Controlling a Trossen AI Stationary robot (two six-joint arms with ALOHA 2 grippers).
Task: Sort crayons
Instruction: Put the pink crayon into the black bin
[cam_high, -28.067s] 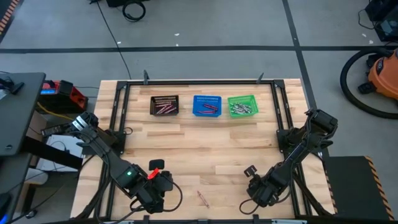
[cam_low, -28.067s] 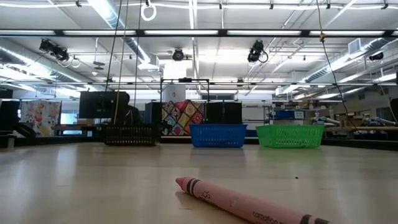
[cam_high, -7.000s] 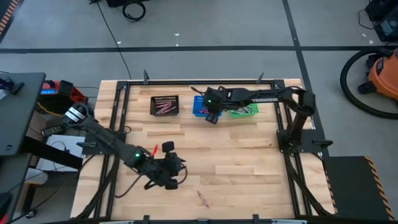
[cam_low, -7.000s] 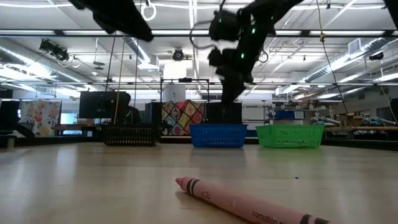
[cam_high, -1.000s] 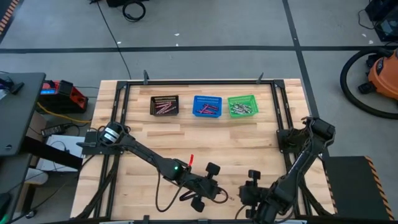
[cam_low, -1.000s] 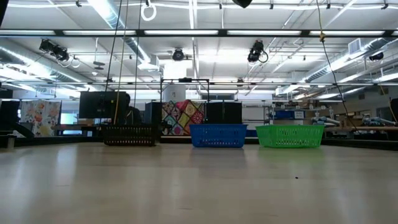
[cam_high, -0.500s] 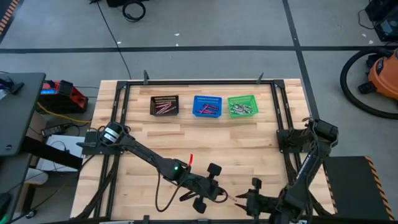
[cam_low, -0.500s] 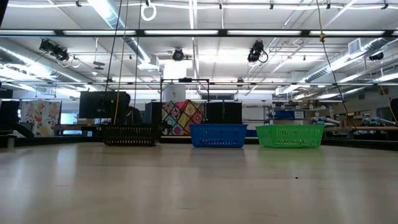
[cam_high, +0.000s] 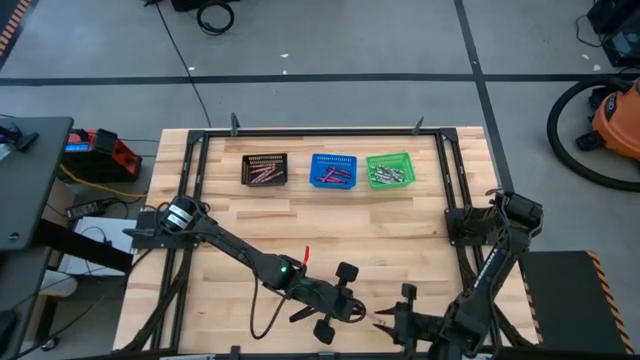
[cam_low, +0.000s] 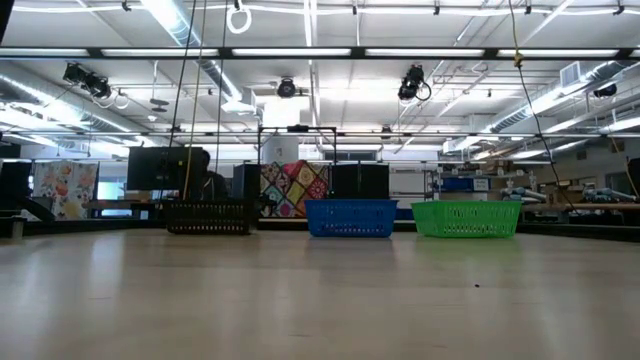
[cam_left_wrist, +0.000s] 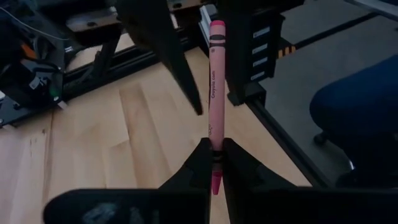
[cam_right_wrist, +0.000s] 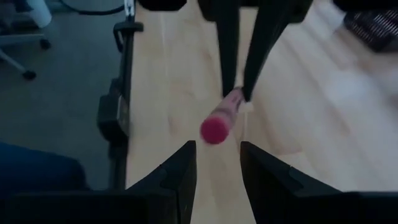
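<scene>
A pink crayon (cam_left_wrist: 216, 93) is clamped by its lower end between the fingers of the left gripper (cam_left_wrist: 214, 163), which is clenched on it. In the high view this gripper (cam_high: 362, 316) is seen well above the bench (cam_high: 300, 225) at about six o'clock, near the front edge. The right gripper (cam_right_wrist: 216, 163) is held just beside it, at three o'clock from it, with its fingers spread apart around the free end of the crayon (cam_right_wrist: 219, 126) but not closed on it. At twelve o'clock on the bench, three baskets are lined up: black (cam_high: 265, 169), blue (cam_high: 333, 170) and green (cam_high: 390, 169), each holding more crayons (cam_high: 264, 174).
</scene>
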